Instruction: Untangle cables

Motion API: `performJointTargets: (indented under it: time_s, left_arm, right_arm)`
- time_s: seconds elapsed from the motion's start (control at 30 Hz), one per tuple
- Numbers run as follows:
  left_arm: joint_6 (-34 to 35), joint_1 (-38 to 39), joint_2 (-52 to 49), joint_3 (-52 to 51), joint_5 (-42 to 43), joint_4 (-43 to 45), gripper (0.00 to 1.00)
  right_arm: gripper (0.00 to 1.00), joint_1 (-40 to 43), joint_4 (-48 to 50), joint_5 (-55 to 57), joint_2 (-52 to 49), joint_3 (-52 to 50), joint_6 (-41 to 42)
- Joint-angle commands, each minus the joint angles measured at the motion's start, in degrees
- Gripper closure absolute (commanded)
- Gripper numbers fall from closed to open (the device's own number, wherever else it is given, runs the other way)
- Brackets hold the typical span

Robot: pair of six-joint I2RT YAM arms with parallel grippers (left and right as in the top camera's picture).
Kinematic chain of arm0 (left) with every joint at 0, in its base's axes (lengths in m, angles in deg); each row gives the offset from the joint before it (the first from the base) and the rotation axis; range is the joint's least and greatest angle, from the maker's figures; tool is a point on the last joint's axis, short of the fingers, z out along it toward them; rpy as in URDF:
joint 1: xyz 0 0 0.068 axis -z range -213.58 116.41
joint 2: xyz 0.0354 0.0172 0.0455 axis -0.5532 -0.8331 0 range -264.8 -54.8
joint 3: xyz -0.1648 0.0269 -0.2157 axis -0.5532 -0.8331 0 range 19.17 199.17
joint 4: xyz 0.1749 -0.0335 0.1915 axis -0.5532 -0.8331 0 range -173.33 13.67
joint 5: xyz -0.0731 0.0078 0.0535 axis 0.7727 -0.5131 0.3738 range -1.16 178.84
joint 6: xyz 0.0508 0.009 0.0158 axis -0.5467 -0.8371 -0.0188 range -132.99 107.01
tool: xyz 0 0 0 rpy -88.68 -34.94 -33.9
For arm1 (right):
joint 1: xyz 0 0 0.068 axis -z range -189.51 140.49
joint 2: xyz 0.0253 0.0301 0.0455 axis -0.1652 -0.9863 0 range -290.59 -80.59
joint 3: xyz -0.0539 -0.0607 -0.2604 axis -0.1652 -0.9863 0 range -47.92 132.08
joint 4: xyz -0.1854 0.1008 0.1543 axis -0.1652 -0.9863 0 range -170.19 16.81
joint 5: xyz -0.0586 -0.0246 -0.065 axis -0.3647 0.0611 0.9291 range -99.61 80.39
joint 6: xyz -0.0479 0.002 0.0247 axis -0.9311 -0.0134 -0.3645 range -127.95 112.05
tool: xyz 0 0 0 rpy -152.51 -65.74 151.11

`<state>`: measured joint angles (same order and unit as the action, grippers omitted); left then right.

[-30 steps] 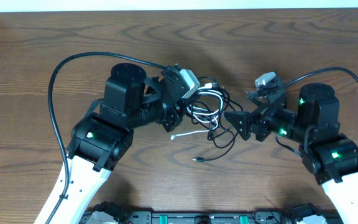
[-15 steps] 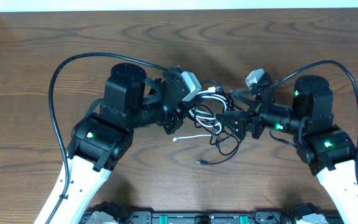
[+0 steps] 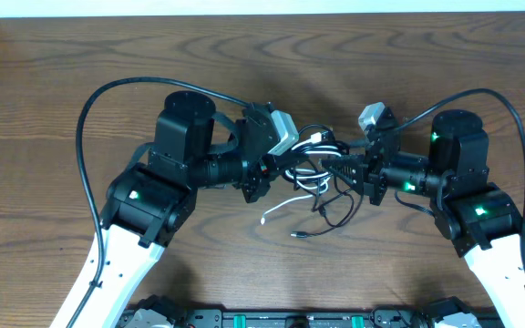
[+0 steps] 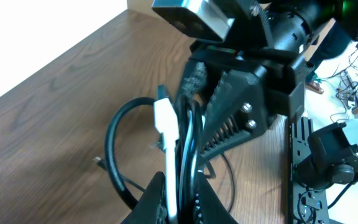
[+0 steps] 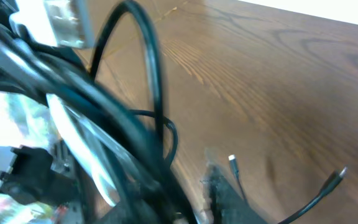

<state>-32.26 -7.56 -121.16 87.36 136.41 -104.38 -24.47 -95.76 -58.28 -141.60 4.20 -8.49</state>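
The cables (image 3: 310, 175), a knot of thin black cords and one white cord, hang between my two grippers at the middle of the table. My left gripper (image 3: 270, 171) is shut on the knot's left side. In the left wrist view its jaws (image 4: 180, 202) pinch the white cable (image 4: 168, 149) together with black ones. My right gripper (image 3: 334, 169) is closing its jaws around the knot's right side. The right wrist view is blurred; black cables (image 5: 123, 124) run down into the right gripper (image 5: 191, 208). A white tail (image 3: 276, 211) and a black plug end (image 3: 297, 235) hang above the wood.
Thick black arm wires (image 3: 89, 100) arch over both arms. The brown wooden table (image 3: 62, 55) stretches behind the arms. A black rail (image 3: 290, 319) runs along the front edge. Floor clutter (image 4: 353, 93) shows beyond the table in the left wrist view.
My right gripper moved left into the knot and began closing its wide-open jaws around the cables. The left gripper kept its grip and shifted slightly right. The loose tails moved a little.
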Motion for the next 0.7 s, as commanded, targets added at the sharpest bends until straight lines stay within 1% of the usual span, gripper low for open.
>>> performJointTargets:
  time_s: [0.0, 0.13, 0.23, 0.27, 0.3, 0.33, 0.37, 0.4, 0.43, 0.5, 0.67]
  left_arm:
    - [0.5, -0.2, -0.4, 0.9, 2.8, 0.0, 0.92]
    - [0.5, -0.2, -0.5, 0.9, -0.3, -0.8, 0.92]
    - [0.5, -0.2, -0.5, 0.9, -3.8, -1.5, 0.91]
    - [0.5, -0.2, -0.5, 0.9, -4.7, -1.7, 0.83]
    - [0.5, -0.2, -0.5, 0.9, -5.0, -1.8, 0.67]
    - [0.5, -0.2, -0.5, 0.9, -5.2, -1.9, 0.57]
    - [0.5, -0.2, -0.5, 0.9, -5.2, -1.9, 0.49]
    - [0.5, -0.2, -0.5, 0.9, -5.2, -2.0, 0.43]
    - [0.5, -0.2, -0.5, 0.9, -5.2, -2.2, 0.34]
    - [0.5, -0.2, -0.5, 0.9, -5.2, -2.4, 0.30]
    - [0.5, -0.2, -0.5, 0.9, -5.2, -3.1, 0.28]
  right_arm:
    - [0.88, 0.3, 0.2, 0.1, 0.0, 0.6, -1.9]
    - [0.92, 0.4, 2.1, 0.3, 0.2, 0.6, -2.1]
    - [0.93, 0.4, 3.4, 0.3, 0.6, 0.6, -2.1]
    - [0.92, 0.4, 3.6, 0.5, 0.8, 0.6, -2.1]
    - [0.92, 0.4, 3.8, 1.0, 1.0, 0.6, -2.1]
    - [0.92, 0.5, 3.8, 1.7, 1.2, 0.6, -2.1]
    - [0.92, 0.6, 3.7, 2.3, 1.4, 0.6, -2.1]
    - [0.93, 0.9, 3.7, 2.3, 1.7, 0.6, -2.1]
    - [0.93, 1.5, 3.7, 2.2, 2.3, 0.6, -2.1]
    - [0.93, 2.2, 3.7, 2.2, 3.1, 0.6, -2.1]
    - [0.94, 3.1, 3.7, 2.0, 5.2, 0.6, -2.1]
